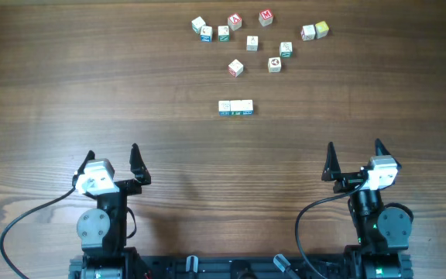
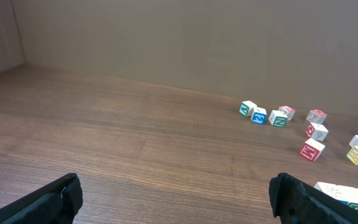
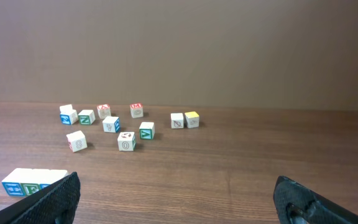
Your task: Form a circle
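Note:
No circle is in view. Several small white letter cubes lie scattered at the table's far side, among them a red-faced one (image 1: 265,17) and a yellow-faced one (image 1: 321,29). Three cubes sit side by side in a short row (image 1: 235,108), nearer to me. The row also shows at the right edge of the left wrist view (image 2: 347,193) and at the lower left of the right wrist view (image 3: 33,180). My left gripper (image 1: 113,153) (image 2: 178,190) and right gripper (image 1: 355,146) (image 3: 178,193) both stand open and hold nothing, near the front edge and well short of the cubes.
Bare wood-grain tabletop (image 1: 91,70) spreads to the left and right of the cubes and between the two arms. Black cables (image 1: 22,225) loop beside each arm base at the front edge. A plain wall (image 3: 229,50) rises behind the table.

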Controlling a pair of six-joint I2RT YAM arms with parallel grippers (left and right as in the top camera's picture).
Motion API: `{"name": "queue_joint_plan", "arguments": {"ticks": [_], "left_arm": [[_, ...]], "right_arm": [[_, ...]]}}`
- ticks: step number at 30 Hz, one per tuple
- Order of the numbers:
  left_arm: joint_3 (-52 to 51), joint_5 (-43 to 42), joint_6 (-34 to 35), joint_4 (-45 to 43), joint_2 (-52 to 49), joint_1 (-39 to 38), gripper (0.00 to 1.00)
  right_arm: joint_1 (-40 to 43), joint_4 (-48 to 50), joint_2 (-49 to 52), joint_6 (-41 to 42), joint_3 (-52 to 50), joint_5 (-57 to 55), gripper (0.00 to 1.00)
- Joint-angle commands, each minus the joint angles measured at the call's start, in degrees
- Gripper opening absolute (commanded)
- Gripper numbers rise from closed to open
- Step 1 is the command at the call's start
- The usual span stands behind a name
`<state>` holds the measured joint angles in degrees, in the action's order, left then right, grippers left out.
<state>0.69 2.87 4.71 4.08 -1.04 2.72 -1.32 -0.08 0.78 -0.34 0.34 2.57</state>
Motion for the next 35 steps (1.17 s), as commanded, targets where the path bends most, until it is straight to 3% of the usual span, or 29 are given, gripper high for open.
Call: {"name": "queue_joint_plan", "arguments": {"ticks": [1, 35], "left_arm": [[-0.35, -0.90, -1.31, -0.02, 0.76, -0.15, 1.00], [-0.37, -0.90, -1.29, -0.02, 0.76, -0.15, 1.00]], "right_arm": [[-0.11, 0.09, -0.50, -1.01, -0.04, 0.50, 1.00], [-0.11, 0.09, -0.50, -0.98, -0.04, 0.50, 1.00]]}}
